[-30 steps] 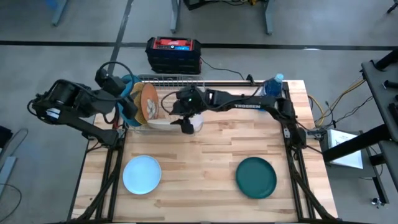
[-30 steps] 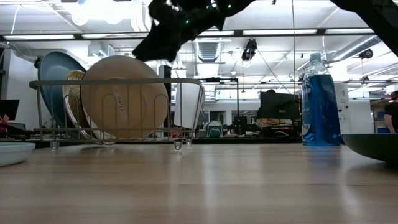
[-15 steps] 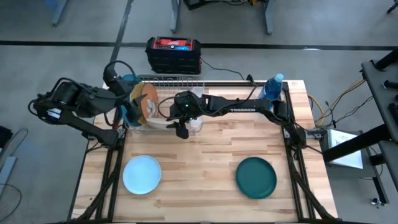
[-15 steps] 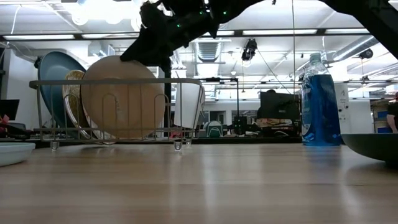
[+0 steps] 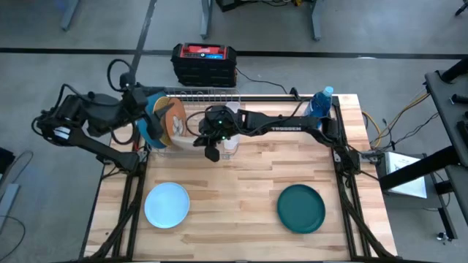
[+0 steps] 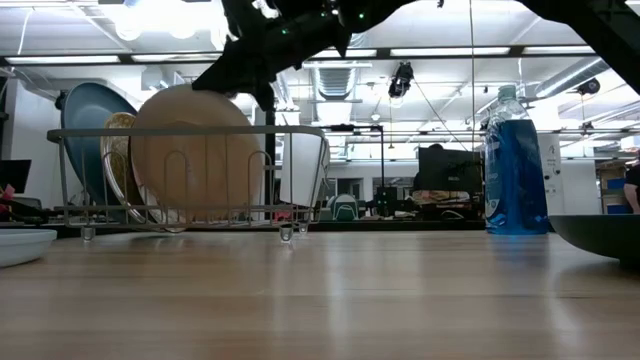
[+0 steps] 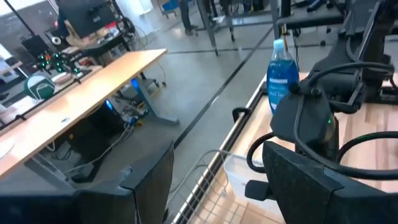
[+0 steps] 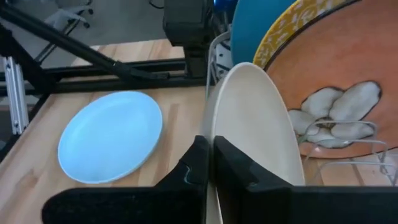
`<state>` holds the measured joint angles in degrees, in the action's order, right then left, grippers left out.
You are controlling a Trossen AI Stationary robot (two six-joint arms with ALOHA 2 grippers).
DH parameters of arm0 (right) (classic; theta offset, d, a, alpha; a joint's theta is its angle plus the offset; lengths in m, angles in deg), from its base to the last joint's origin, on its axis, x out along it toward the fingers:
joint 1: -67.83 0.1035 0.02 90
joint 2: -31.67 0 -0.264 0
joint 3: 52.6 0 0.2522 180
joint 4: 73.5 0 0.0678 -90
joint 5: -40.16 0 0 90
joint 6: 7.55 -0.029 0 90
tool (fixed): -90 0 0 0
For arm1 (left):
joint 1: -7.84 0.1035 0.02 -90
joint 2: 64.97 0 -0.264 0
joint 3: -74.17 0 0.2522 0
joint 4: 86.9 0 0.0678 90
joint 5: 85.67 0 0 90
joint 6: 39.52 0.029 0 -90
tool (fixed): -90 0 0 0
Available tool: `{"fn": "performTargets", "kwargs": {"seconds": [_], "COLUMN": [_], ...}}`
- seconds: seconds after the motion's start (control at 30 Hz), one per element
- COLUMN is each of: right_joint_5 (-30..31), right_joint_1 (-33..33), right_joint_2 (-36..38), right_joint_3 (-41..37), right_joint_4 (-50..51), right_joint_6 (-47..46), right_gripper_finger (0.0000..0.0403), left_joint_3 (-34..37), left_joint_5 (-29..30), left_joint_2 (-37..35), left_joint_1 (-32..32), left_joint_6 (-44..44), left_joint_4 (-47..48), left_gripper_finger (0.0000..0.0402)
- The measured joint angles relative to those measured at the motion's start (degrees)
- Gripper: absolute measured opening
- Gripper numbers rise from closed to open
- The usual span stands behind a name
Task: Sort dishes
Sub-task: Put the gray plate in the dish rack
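- The right gripper (image 5: 210,143) has just pinched shut — a second ago its fingers stood apart above the wire rack (image 5: 201,96), and now, in its own wrist view, they sit clamped on the top edge of the beige-grey plate (image 8: 252,124).
- That plate is still standing upright in the rack, the frontmost of the stack; behind it stand the terracotta-orange plate, the gold speckled plate (image 8: 292,25) and the large mid-blue plate (image 6: 85,115).
- From table height the dark fingers meet right at the plate's upper rim, so I'd call this a grip made and a lift not yet begun.
- The left gripper (image 5: 148,117) has crept in toward the rack's far-left end — its fingers are spread wide with nothing between them, and it hangs beside the blue plate.
- Two dishes already lie flat on the table: the small pale blue plate (image 5: 167,204) at front left, and the dark teal-green plate (image 5: 301,208) at front right, well apart.
- My reading: two plates out, four still racked, and the beige-grey one looks to be next — it needs a straight pull upward to clear the wires.
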<state>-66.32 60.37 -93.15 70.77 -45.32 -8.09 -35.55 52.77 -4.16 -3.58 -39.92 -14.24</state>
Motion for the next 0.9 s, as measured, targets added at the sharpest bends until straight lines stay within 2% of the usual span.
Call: {"fn": "performTargets", "kwargs": {"seconds": [0.43, 0.6, 0.67, 0.8, 0.9], "right_joint_5": [2.6, 8.7, 11.2, 16.9, 24.6], "right_joint_1": [-0.1, -0.2, -0.2, 0.6, 2.2], "right_joint_2": [1.7, 4.2, 4.6, 4.6, 4.5], "right_joint_3": [3.7, 3.7, 3.7, 3.0, 0.5], "right_joint_4": [0.3, -0.5, -2.1, -10.8, -19.4], "right_joint_6": [-10.5, -15.0, -16.4, -19.0, -19.1], "right_gripper_finger": [0.0000, 0.0000, 0.0000, 0.0000, 0.0000], "left_joint_3": [0.0, 0.0, 0.0, 0.0, 0.0], "left_joint_5": [1.6, 8.0, 8.7, 8.7, 8.7], "left_joint_2": [-3.0, -4.7, -5.4, -6.1, -6.6], "left_joint_1": [0.0, 0.0, 0.0, 0.0, 0.0], "left_joint_6": [2.0, 8.4, 11.0, 15.8, 19.9], "left_joint_4": [-2.2, -7.1, -9.4, -14.9, -17.5], "left_gripper_finger": [0.0235, 0.0235, 0.0235, 0.0235, 0.0235]}}
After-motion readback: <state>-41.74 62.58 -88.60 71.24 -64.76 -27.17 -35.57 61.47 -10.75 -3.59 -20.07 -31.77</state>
